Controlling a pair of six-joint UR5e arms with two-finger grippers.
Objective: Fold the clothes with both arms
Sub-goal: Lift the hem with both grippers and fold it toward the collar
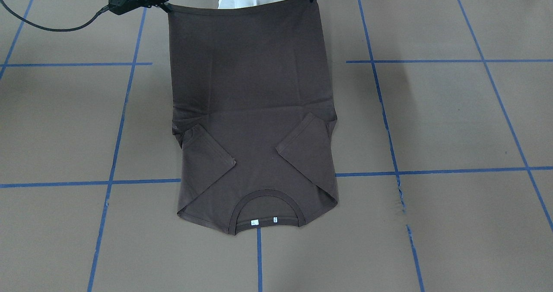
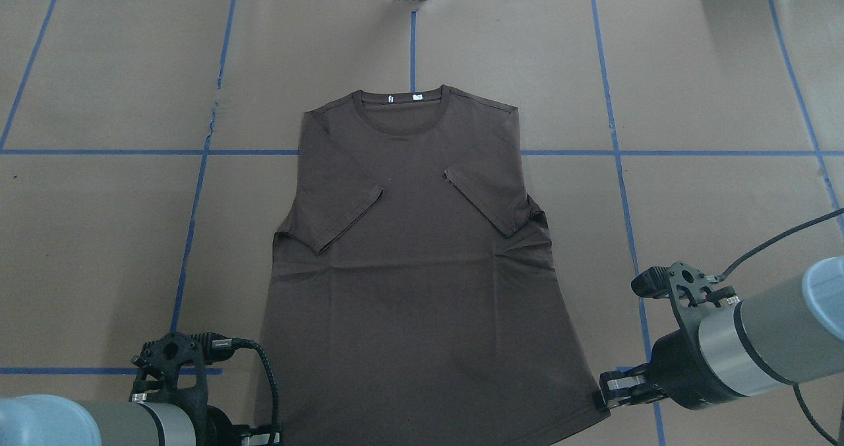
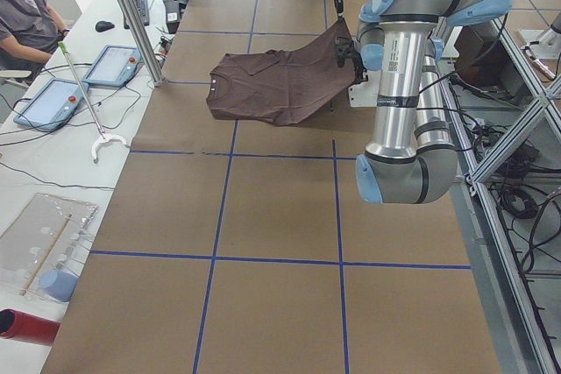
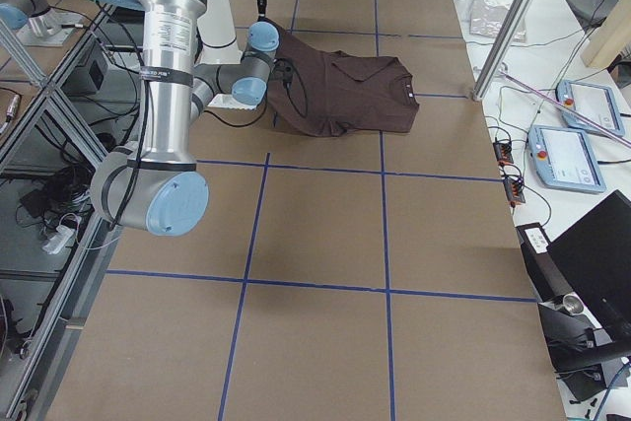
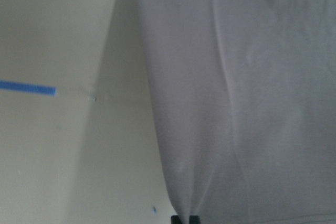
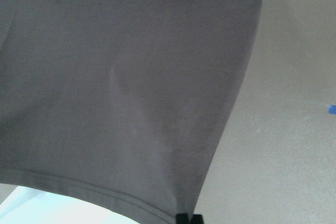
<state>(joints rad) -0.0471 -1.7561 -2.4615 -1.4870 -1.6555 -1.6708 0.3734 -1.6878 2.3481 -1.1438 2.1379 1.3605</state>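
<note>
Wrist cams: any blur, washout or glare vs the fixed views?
Left wrist view: soft and washed out, the T-shirt reads lilac-grey, with a shadow on the table beside it. Right wrist view: also soft; a blown-out pale patch at lower left. Overhead view: sharp, only the far strip beyond the table overexposed. Front-facing view: sharp, no glare.
</note>
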